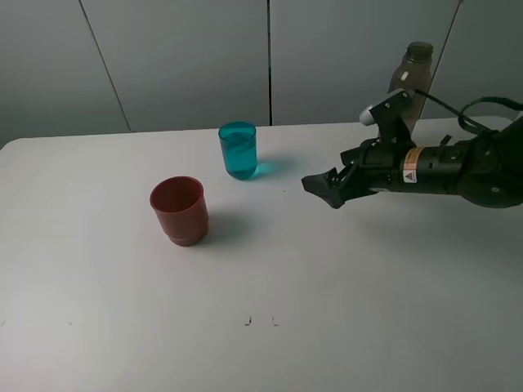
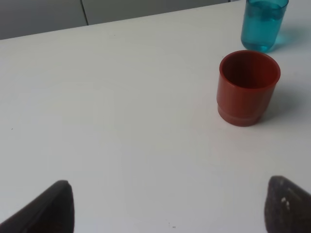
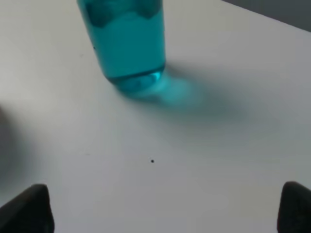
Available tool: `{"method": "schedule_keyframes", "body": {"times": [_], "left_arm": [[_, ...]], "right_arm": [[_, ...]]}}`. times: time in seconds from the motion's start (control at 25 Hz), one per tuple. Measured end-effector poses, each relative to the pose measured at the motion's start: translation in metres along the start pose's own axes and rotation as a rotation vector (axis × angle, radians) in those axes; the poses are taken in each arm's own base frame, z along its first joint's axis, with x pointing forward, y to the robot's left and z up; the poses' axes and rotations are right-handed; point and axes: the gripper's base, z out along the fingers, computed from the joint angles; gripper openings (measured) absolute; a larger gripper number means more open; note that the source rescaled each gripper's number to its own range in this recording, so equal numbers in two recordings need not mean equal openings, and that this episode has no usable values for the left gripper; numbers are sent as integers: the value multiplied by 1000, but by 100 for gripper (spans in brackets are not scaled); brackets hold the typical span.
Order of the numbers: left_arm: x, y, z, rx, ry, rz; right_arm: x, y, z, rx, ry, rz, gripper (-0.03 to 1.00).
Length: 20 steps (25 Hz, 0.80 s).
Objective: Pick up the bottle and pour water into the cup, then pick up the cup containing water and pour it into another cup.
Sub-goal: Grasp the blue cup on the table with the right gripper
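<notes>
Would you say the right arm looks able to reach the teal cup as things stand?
Probably yes: the open right pincer faces the teal cup, with only bare table between them.

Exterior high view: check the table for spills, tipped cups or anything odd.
Nothing stands out. The teal cup holds water and stands upright, the dark red cup stands upright apart from it, and the bottle is upright behind the right arm. No puddle shows on the table.

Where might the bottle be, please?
In the exterior high view, the bottle stands on the right at the table's back edge, behind the right arm.
</notes>
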Motion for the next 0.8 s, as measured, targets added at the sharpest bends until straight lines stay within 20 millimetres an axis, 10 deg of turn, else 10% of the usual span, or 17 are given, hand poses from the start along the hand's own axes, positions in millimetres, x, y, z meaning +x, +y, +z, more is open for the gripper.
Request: {"method": "schedule_keyframes", "body": {"times": [0.8], "left_arm": [[0, 0, 0, 0, 0, 0]], "right_arm": [[-19, 12, 98, -94, -75, -87, 100]]}}
